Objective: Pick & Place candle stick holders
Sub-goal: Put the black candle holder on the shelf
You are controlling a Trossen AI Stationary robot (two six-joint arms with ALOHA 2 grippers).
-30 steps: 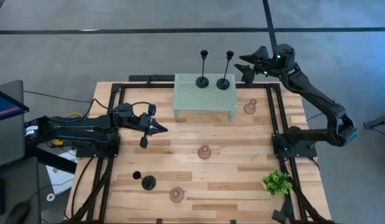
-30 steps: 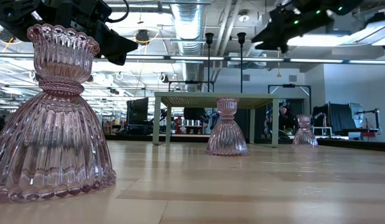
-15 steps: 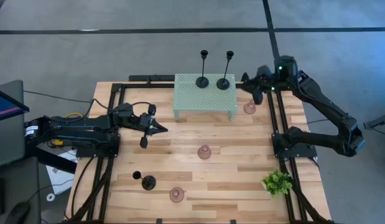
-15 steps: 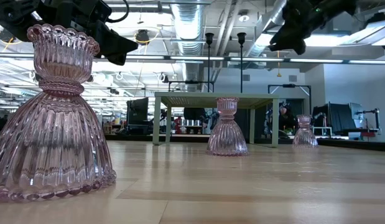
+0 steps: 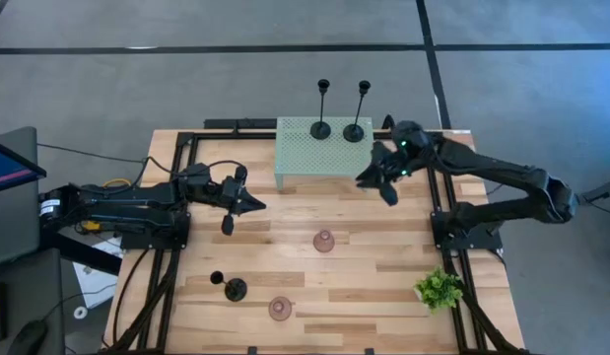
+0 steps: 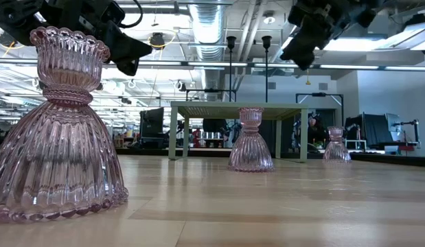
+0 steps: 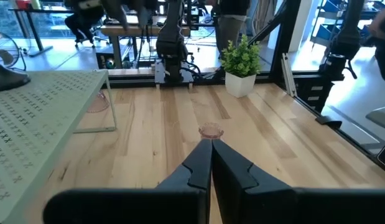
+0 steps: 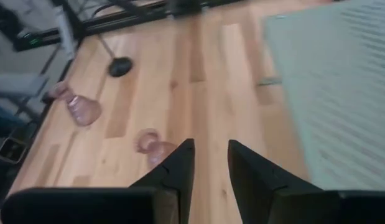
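Two black candle stick holders stand on the mint mesh shelf. A third black one stands on the table at the near left. Pink glass holders stand on their wide bases at the table's middle and near edge. Another pink one shows in the low view; my right arm covers it from above. My right gripper hovers open beside the shelf's right end, nothing between its fingers. My left gripper is shut and empty above the table's left half.
A small green plant stands at the near right corner. Black rails run along the table's sides and far edge. Bare wood lies between the shelf and the middle pink holder.
My right gripper has swung from beyond the table's far right corner toward the near and left side. It now hangs over the table by the shelf's right end, above where the far pink holder showed. Its fingers have drawn closer together.
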